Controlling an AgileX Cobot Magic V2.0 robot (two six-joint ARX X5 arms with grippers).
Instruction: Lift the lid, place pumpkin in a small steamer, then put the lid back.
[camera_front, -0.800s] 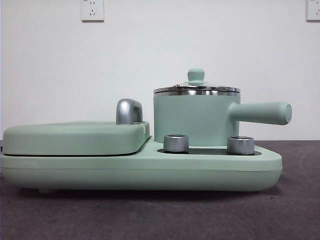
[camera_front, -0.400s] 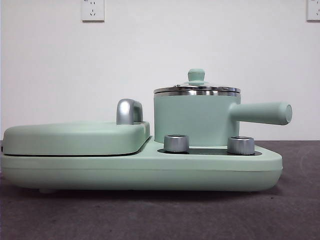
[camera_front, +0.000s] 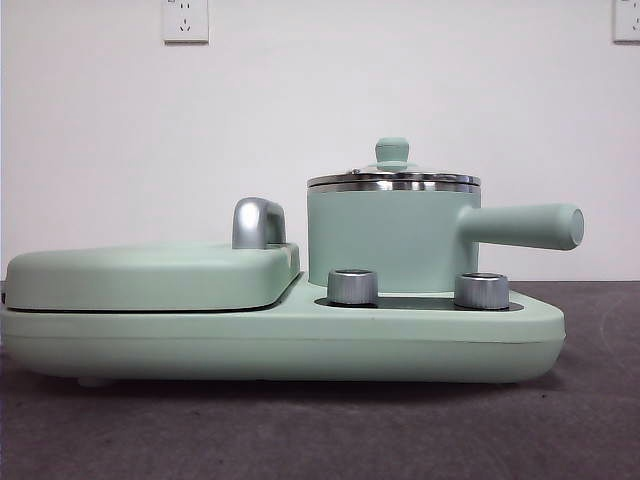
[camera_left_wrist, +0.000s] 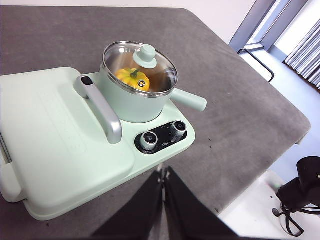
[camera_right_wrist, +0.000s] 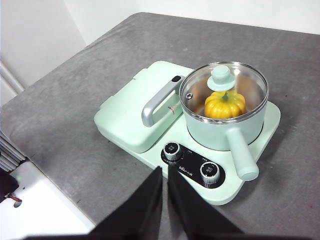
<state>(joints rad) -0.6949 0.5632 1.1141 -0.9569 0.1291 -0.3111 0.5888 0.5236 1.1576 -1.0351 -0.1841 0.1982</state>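
The small steamer (camera_front: 390, 240) (camera_left_wrist: 135, 102) (camera_right_wrist: 220, 131) stands on the mint-green cooker base with its long handle (camera_front: 520, 226) pointing right in the front view. The glass lid (camera_front: 392, 178) (camera_left_wrist: 120, 62) (camera_right_wrist: 245, 82) sits on its rim, knob up. Through the glass I see the yellow-orange pumpkin (camera_left_wrist: 133, 79) (camera_right_wrist: 225, 105) inside the pot. My left gripper (camera_left_wrist: 163, 176) and right gripper (camera_right_wrist: 165, 174) both hang well back from the cooker, raised above the table, jaws shut on nothing. Neither arm appears in the front view.
The flat hinged griddle cover (camera_front: 150, 275) (camera_left_wrist: 50, 130) (camera_right_wrist: 132, 117) with its chrome handle (camera_front: 257, 222) fills the cooker's other half. Two steel dials (camera_front: 352, 286) (camera_front: 481, 290) sit in front of the pot. Grey table (camera_front: 320, 430) surrounds the cooker; its edges show in both wrist views.
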